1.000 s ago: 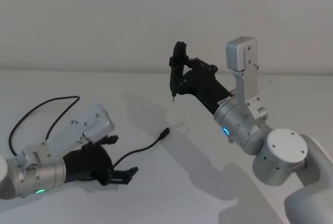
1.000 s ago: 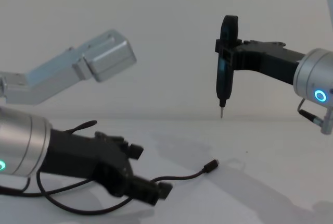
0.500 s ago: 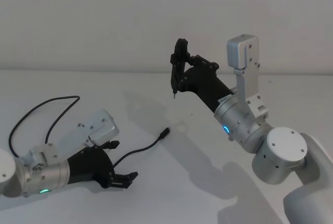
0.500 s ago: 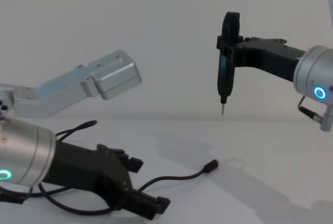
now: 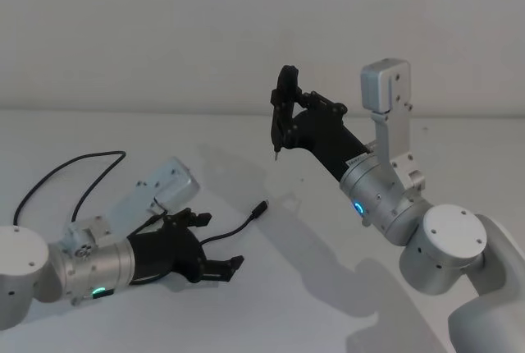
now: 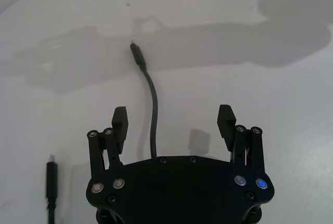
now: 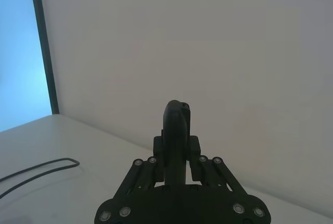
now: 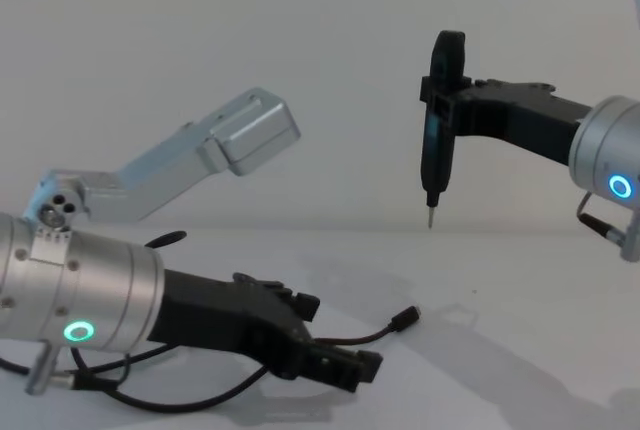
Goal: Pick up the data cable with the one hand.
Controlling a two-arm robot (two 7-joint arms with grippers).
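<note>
Recording the data cable (image 5: 243,225) (image 6: 153,109) (image 8: 388,330) lying loose on the white counter (image 5: 328,304), directly ahead of and beneath the left tool (image 5: 217,242) (image 6: 173,120) (image 8: 338,338). Noting its near stretch running out lengthwise between the tool's fingers, long axis roughly in line with the tool's reach, and ending in a plug (image 6: 137,57) (image 5: 261,207) pointing away from the tool. Noting that stretch keeping apart from both pads, nearer one finger than the other. Logging the rest of the cord trailing back behind the tool in a wide loop (image 5: 82,157), with a second plug (image 6: 51,174) lying beside the tool's body, outside the fingers.

Finding the left tool spread wide and gripping nothing. Observing it hanging low over the counter, fingers reaching forward and tipped slightly down, with a green ring light (image 8: 77,331) glowing on the silver wrist behind it.

Finding the right tool (image 5: 287,111) (image 8: 445,100) (image 7: 176,153) raised high, above and well beyond the cable's forward plug. Noting it pressed together on a pen-like stick (image 8: 437,150) (image 5: 279,127), holding it upright with the metal tip pointing down. Noting a blue ring light (image 8: 622,187) glowing on that wrist, forearm angling up from the near right side.
</note>
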